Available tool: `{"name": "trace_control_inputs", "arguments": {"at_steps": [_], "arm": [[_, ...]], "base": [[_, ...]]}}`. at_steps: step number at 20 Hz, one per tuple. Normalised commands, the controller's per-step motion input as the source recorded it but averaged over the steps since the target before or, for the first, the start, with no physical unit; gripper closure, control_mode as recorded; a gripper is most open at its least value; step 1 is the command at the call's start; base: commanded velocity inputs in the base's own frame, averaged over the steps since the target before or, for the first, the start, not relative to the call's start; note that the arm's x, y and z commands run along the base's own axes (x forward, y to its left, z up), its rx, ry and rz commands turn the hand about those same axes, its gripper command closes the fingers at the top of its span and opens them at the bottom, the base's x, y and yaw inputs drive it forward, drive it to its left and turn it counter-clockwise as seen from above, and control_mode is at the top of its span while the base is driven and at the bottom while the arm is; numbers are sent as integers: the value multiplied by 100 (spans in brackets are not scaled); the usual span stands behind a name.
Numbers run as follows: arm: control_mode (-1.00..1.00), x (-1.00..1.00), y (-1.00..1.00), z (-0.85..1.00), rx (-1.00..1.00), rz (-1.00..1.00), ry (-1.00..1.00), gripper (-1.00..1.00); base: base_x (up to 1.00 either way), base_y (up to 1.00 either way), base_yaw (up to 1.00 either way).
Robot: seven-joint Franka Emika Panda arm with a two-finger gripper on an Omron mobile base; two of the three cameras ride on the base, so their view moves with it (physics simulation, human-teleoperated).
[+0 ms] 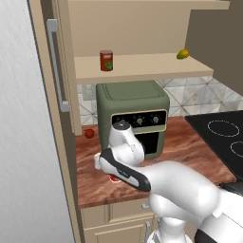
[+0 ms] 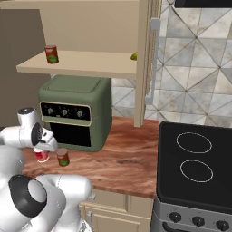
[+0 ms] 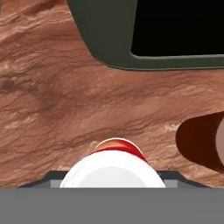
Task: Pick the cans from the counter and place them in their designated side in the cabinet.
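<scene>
The bright red can (image 2: 41, 156) with a white top stands on the reddish-brown counter (image 2: 122, 158), in front of the green oven's left corner. My gripper (image 2: 42, 150) comes down over it from above and is shut on it. In the hand view the red can (image 3: 114, 164) fills the gap between the fingertips. A brown-red can with a green label (image 2: 63, 157) stands just to its right, apart from it; it shows as the brown-red can (image 3: 199, 142) at the right of the hand view. Another brown-red can (image 1: 106, 60) stands on the cabinet shelf (image 1: 142, 69).
A green oven (image 1: 133, 111) sits on the counter right behind the hand. A small red fruit (image 1: 89, 133) lies left of it near the cabinet door (image 1: 57, 66). A yellow-green fruit (image 1: 182, 54) rests at the shelf's right end. The black stovetop (image 2: 195, 163) lies to the right.
</scene>
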Motion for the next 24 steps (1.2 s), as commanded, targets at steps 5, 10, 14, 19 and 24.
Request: {"name": "trace_control_inputs", "arguments": {"at_steps": [5, 10, 14, 19, 24], "arm": [[-100, -26, -10, 51, 0, 0, -10, 100], [-100, -28, -15, 56, 0, 2, -10, 100], [-100, -32, -12, 54, 0, 3, -9, 100], [-100, -40, -16, 56, 0, 3, -9, 100], [-100, -36, -15, 58, 0, 3, -5, 100]], "base": [[0, 0, 0], [0, 0, 0], [0, 0, 0], [0, 0, 0], [0, 0, 0]]}}
